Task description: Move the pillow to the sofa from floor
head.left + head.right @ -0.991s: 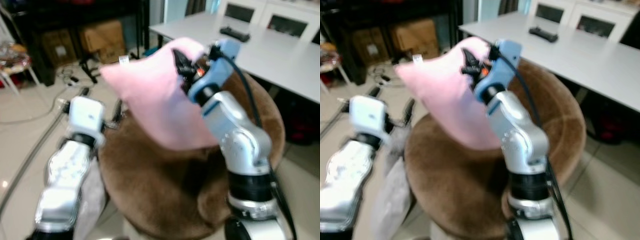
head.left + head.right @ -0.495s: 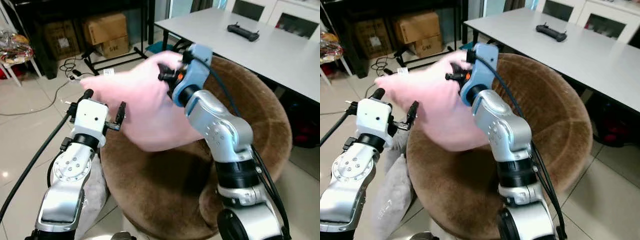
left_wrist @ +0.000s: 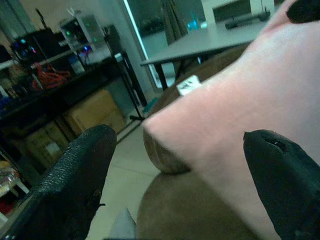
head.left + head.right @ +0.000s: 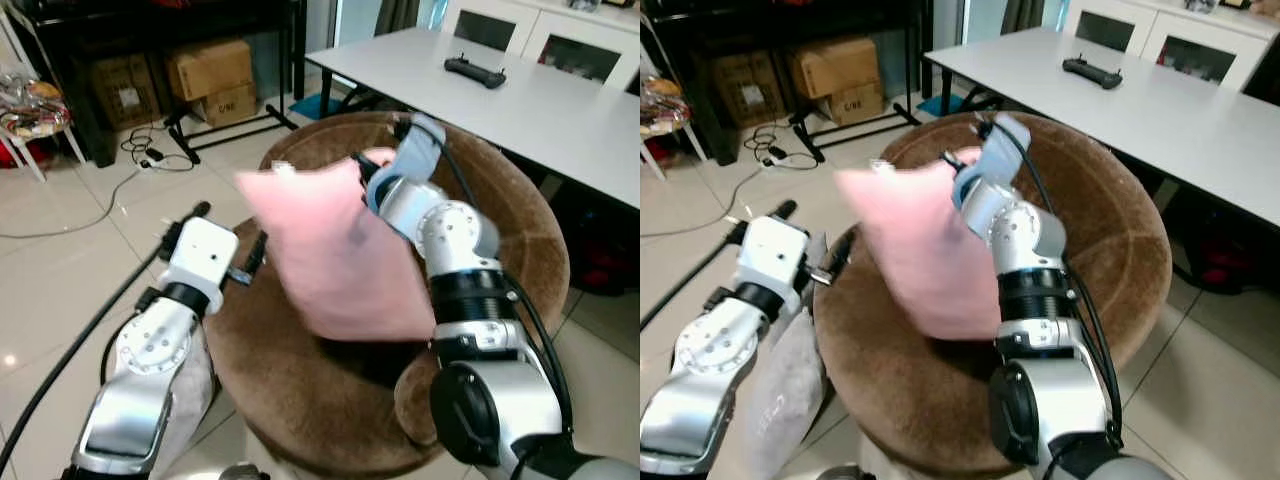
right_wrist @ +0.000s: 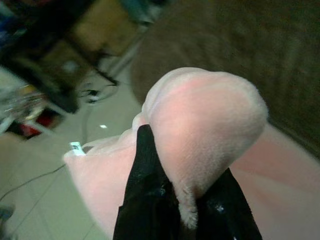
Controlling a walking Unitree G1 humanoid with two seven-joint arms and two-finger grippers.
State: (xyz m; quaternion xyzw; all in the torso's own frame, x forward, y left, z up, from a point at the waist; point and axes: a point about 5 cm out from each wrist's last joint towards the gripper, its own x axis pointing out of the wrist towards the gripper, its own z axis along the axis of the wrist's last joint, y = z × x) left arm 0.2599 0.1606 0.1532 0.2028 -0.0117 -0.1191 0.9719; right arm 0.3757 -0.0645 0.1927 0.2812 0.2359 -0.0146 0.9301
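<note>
The right pincer pinches a bunched corner of the pink pillow, its two black fingers pressed into the fabric. The pillow hangs tilted in the air above the seat of the sofa, a round brown plush one with a raised curved back. A small white tag sticks out at the pillow's upper corner.

The left pincer is spread wide, both fingers apart, just beside the pillow's left edge and over the sofa's left rim; it holds nothing.

A grey cushion leans against the sofa's outer side, low on the robot's left.

The floor is pale glossy tile, with loose black cables trailing across it. Behind the sofa stands a long white tabletop carrying a dark controller. Beyond it are white cabinets with dark panels. At far left a black shelf unit holds cardboard boxes, and a small white stool with cluttered things on top stands near it.
</note>
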